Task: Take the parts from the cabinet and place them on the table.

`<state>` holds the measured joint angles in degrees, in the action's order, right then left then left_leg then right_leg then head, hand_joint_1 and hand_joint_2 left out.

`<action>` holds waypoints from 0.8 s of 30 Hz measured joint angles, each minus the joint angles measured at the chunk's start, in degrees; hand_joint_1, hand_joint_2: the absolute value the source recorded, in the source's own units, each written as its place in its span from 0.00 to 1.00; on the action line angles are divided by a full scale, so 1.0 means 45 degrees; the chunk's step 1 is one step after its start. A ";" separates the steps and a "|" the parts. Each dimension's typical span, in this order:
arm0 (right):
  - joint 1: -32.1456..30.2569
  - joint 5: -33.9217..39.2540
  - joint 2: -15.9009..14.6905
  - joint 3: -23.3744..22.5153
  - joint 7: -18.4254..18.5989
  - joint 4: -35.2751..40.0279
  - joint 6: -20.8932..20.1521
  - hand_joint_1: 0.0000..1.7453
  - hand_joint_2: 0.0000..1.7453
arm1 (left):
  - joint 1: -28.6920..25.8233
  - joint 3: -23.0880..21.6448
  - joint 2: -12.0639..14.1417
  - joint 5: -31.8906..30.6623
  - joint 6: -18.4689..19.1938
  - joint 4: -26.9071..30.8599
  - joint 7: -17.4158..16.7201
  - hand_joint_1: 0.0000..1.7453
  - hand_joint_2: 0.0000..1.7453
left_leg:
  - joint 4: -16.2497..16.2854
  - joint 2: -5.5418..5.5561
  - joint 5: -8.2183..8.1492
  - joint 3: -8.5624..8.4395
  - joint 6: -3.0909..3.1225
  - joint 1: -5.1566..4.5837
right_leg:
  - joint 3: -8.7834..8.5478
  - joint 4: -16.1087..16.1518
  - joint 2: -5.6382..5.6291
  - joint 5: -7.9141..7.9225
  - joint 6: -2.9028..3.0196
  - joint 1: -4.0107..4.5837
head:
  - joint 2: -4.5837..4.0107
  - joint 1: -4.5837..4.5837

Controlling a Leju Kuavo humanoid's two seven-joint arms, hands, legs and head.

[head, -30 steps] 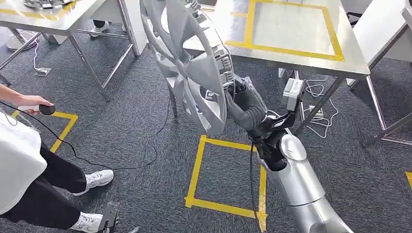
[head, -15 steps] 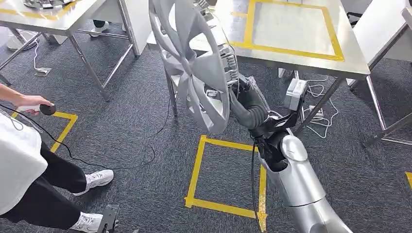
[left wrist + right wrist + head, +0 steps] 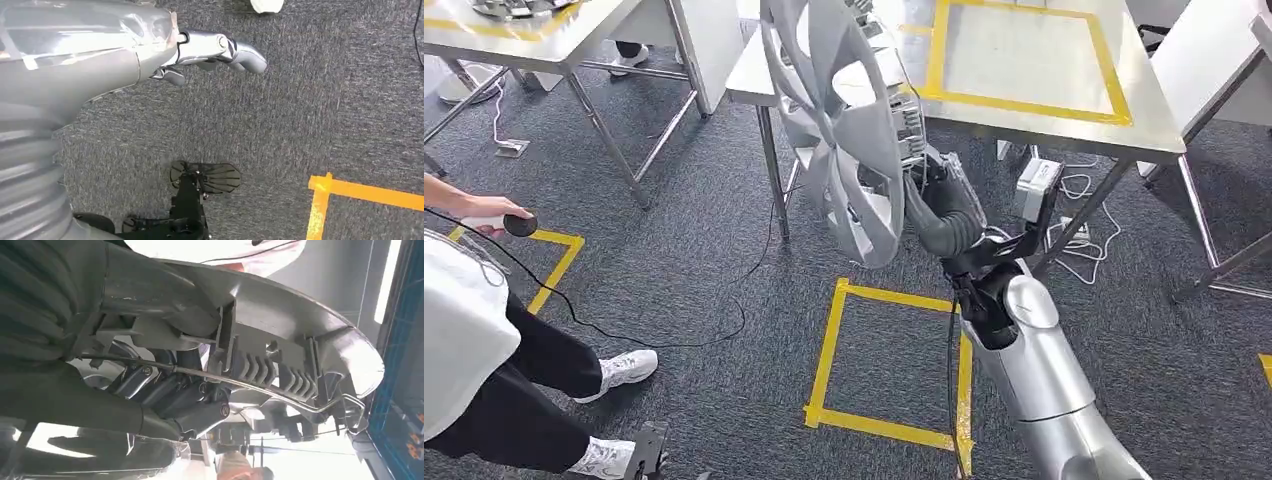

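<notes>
The right hand (image 3: 936, 190) gripped the hubcap (image 3: 849, 130) on edge above the bench's (image 3: 1044, 120) near left corner. The left hand (image 3: 210, 52) hung over the floor, fingers loosely curled, holding nothing.

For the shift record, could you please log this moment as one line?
right robot hand: grips silver plastic wheel cover, upright | steel table with yellow tape: ahead | left robot hand: holds nothing
</notes>
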<state>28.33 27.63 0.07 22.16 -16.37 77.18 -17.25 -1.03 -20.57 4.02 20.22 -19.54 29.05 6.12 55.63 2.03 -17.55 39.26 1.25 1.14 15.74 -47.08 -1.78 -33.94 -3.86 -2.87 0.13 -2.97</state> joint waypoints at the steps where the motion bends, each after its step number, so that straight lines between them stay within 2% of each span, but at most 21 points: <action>1: 0.0018 -0.0010 0.0000 -0.0029 -0.0005 -0.0029 0.0005 1.00 1.00 | -0.0001 -0.0005 0.0000 0.0000 0.0000 0.0000 0.0000 0.00 1.00 | -0.0001 -0.0001 0.0000 0.0000 0.0000 0.0000 | 0.0000 0.0000 -0.0001 0.0000 0.0000 0.0000 | 0.0000 0.0000; 4: 0.0034 -0.0150 0.0000 -0.0078 -0.0044 -0.0068 0.0145 1.00 1.00 | 0.0000 -0.0015 0.0000 0.0000 0.0000 0.0000 0.0000 0.00 1.00 | 0.0000 -0.0001 0.0000 0.0001 0.0000 -0.0002 | 0.0002 0.0000 -0.0003 0.0001 -0.0001 -0.0002 | 0.0000 0.0000; 7: 0.0154 -0.0545 0.0000 -0.0131 -0.0083 -0.0200 0.0783 1.00 1.00 | 0.0000 -0.0020 0.0000 0.0029 -0.0044 0.0000 0.0000 0.00 1.00 | 0.0001 0.0003 0.0000 0.0002 0.0000 -0.0003 | 0.0005 0.0000 0.0000 0.0002 -0.0001 -0.0003 | 0.0000 0.0000; 15: 0.0791 -0.1084 -0.0146 -0.1040 -0.0267 -0.0850 0.1958 1.00 1.00 | 0.0010 -0.0064 0.0005 0.0058 -0.0039 0.0000 -0.0010 0.00 1.00 | -0.0003 -0.0004 0.0000 0.0001 0.0000 -0.0003 | 0.0013 0.0000 -0.0003 0.0006 -0.0005 -0.0002 | 0.0000 0.0000; 24: 0.0958 -0.1297 -0.0340 -0.1695 -0.0398 -0.1297 0.2060 1.00 1.00 | 0.0094 -0.0093 -0.0005 0.0141 0.0000 -0.0102 -0.0024 0.00 1.00 | -0.0008 0.0002 -0.0001 0.0003 -0.0001 -0.0007 | 0.0019 -0.0001 -0.0003 0.0011 -0.0013 -0.0002 | 0.0000 0.0000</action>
<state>32.64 21.79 -1.46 14.53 -18.16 71.34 -7.97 -0.61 -20.98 4.00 20.85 -19.54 28.59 6.01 55.60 2.04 -17.56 39.27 1.25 1.11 15.83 -47.08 -1.79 -33.89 -3.92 -2.88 0.13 -2.97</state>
